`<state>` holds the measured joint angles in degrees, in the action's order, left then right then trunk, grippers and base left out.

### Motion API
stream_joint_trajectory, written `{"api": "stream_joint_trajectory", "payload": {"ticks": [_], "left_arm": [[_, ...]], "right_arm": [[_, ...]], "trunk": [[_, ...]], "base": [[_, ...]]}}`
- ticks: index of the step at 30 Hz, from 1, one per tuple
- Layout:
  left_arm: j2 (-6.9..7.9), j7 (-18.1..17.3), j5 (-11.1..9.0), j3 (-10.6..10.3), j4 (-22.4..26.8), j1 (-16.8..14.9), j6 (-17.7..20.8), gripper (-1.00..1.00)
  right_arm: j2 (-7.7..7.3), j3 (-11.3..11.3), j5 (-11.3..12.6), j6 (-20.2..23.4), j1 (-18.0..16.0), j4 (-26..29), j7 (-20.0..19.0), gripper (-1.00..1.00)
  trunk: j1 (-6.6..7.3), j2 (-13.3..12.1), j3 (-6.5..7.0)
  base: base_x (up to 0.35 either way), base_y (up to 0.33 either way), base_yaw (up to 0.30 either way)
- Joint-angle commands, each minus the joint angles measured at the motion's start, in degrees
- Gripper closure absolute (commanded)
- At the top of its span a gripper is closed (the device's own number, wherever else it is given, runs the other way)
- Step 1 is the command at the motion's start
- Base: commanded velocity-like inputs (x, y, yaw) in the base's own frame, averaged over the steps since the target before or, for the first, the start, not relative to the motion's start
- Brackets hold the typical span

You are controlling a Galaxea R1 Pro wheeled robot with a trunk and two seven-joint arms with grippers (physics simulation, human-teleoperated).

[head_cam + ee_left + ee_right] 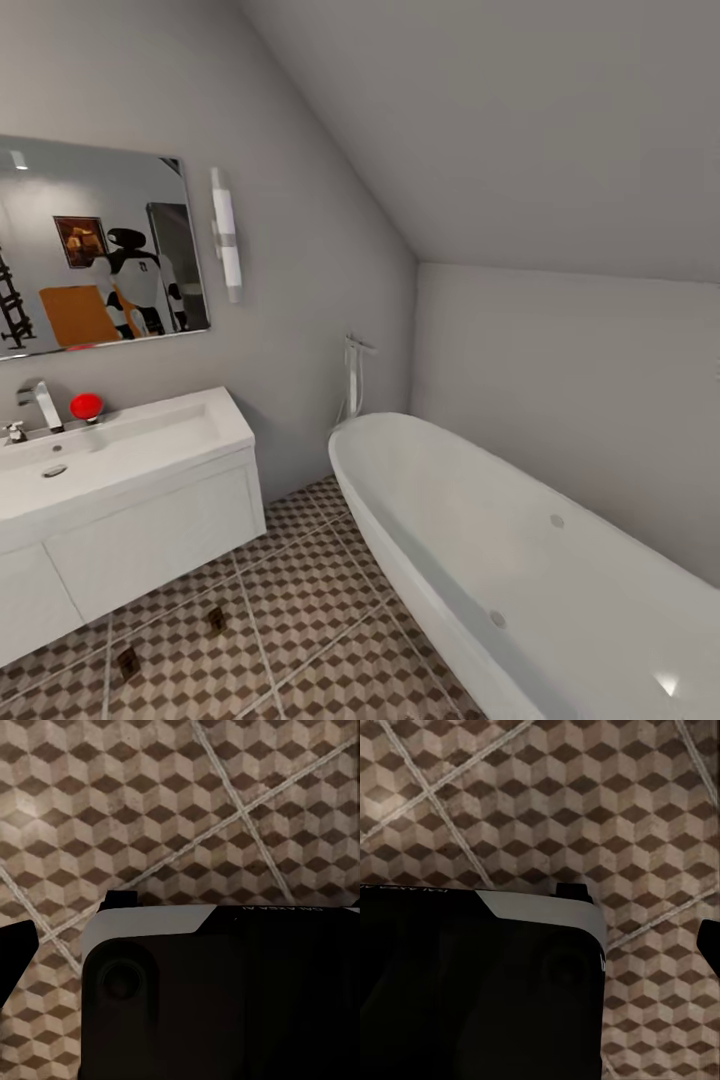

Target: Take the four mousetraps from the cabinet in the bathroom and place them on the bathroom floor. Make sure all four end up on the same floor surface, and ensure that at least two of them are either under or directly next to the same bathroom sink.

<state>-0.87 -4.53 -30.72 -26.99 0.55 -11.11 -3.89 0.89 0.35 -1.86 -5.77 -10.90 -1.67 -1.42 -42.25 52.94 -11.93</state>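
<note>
Two small brown mousetraps [215,618] [127,662] lie flat on the cube-patterned bathroom floor [310,600], just in front of and below the white wall-hung sink [225,425]. The cabinet is in direct view. In the left wrist view one dark fingertip [15,956] of my left gripper sits at the frame's edge over the tiles. In the right wrist view a fingertip [711,945] of my right gripper does the same. Nothing is held between the fingers of either gripper. My own dark base [225,997] [472,990] blocks much of both wrist views.
A white oval bathtub [480,540] runs along the right wall under a sloping ceiling. Over the sink hang a mirror [95,245] and a wall lamp [227,240]. A chrome tap [40,405] and a red object [86,405] stand on the sink.
</note>
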Motion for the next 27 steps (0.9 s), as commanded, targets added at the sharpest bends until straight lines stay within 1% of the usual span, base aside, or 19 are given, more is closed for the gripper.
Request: {"api": "stream_joint_trajectory", "payload": {"ticks": [1, 11, 20, 27], "left_arm": [[-0.01, -0.22, -0.6, -0.46, -0.11, -0.05, -0.24, -1.0], [-0.01, -0.22, -0.55, -0.51, -0.1, -0.05, -0.24, -1.0], [-0.01, -0.22, -0.57, -0.51, -0.11, -0.05, -0.24, -1.0], [-0.01, -0.2, -0.57, -0.51, -0.11, -0.05, -0.24, -1.0]], "right_arm": [[-0.02, 0.0, -0.16, -0.33, -0.09, -0.18, -0.07, -1.0], [-0.14, -0.07, -0.02, -0.77, -0.09, -0.18, -0.07, -1.0], [-0.18, -0.08, 0.75, -1.04, -0.1, -0.19, -0.07, -1.0], [-0.18, -0.08, 0.91, -1.11, -0.09, -0.2, -0.07, -1.0]], "trunk": [[-0.01, 0.06, -0.08], [-0.01, 0.06, 0.09], [-0.01, 0.06, 0.35], [-0.01, 0.06, 0.57]], "base": [[0.0, 0.0, -0.243], [0.0, 0.0, -0.245], [0.0, 0.0, -0.246], [0.0, 0.0, -0.246]]}}
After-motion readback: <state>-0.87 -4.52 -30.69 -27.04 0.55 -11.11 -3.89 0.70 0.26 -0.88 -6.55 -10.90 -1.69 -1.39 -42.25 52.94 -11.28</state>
